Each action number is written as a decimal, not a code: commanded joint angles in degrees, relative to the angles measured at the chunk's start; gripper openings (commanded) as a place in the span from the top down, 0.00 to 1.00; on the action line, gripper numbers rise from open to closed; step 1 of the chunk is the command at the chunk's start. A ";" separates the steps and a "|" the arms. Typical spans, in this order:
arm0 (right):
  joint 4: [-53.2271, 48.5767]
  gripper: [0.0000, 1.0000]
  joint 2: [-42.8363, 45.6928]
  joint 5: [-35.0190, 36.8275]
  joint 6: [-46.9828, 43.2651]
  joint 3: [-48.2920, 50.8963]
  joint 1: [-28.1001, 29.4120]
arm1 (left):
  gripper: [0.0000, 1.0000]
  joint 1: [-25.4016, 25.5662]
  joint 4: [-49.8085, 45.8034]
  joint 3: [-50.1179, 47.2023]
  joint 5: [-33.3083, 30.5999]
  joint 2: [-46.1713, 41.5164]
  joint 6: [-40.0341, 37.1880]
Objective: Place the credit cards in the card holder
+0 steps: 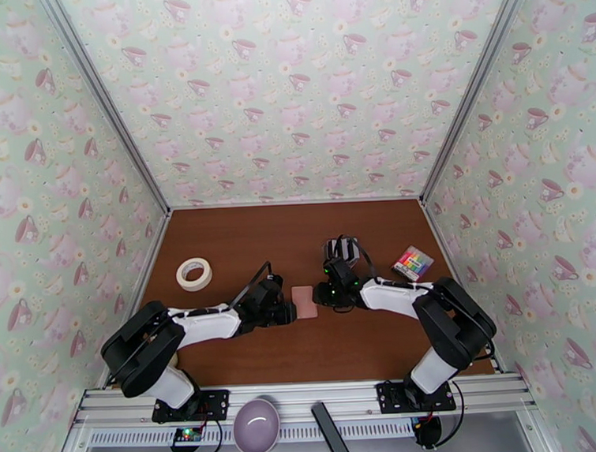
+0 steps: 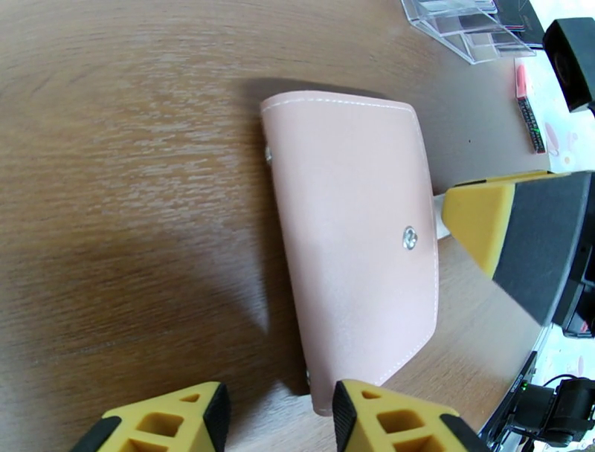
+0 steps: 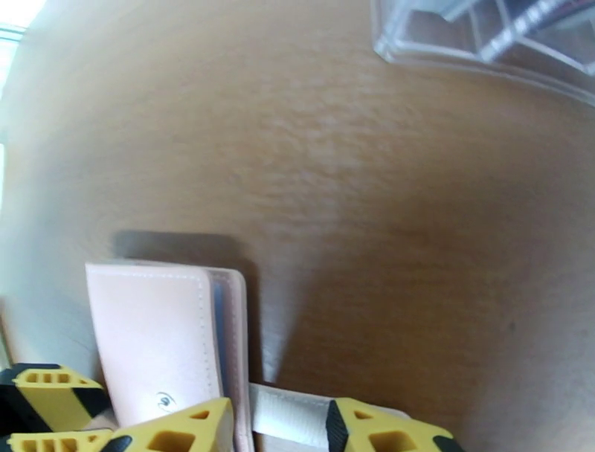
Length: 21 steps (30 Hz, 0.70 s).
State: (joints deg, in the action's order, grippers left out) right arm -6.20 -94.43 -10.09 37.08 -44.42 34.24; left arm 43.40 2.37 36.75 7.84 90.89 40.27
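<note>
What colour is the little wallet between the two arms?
Pale pink fold-over card holder, silver snap; clearest in left wrist view.

I count one card holder [image 1: 304,301], one bunch of cards [image 1: 345,249], one tape roll [image 1: 193,274], one colourful block [image 1: 412,263], one bowl [image 1: 256,426], and two of mine: left pincer [image 1: 292,311], right pincer [image 1: 318,295].

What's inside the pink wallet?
The card holder lies folded on the table. The right wrist view shows a thin bluish layer at its edge; the rest inside is covered.

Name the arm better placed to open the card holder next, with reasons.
Right. The right end effector straddles the pale tab at the edge of the card holder; the left end effector is at a tabless corner, probably better for steadying.
</note>
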 commanded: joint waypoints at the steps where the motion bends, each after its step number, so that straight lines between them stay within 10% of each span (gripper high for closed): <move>1: 6.27 0.61 -2.23 -7.00 1.20 2.90 -1.86 | 0.56 -1.77 -4.22 -1.46 -2.91 3.60 -1.57; 21: 4.93 0.61 4.71 -12.79 0.10 3.51 -2.51 | 0.65 -4.92 -5.23 1.57 -1.17 6.93 -4.77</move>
State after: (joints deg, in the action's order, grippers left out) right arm 0.23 -88.95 -21.23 37.26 -39.81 31.75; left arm 40.05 0.34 39.03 12.82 93.19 37.54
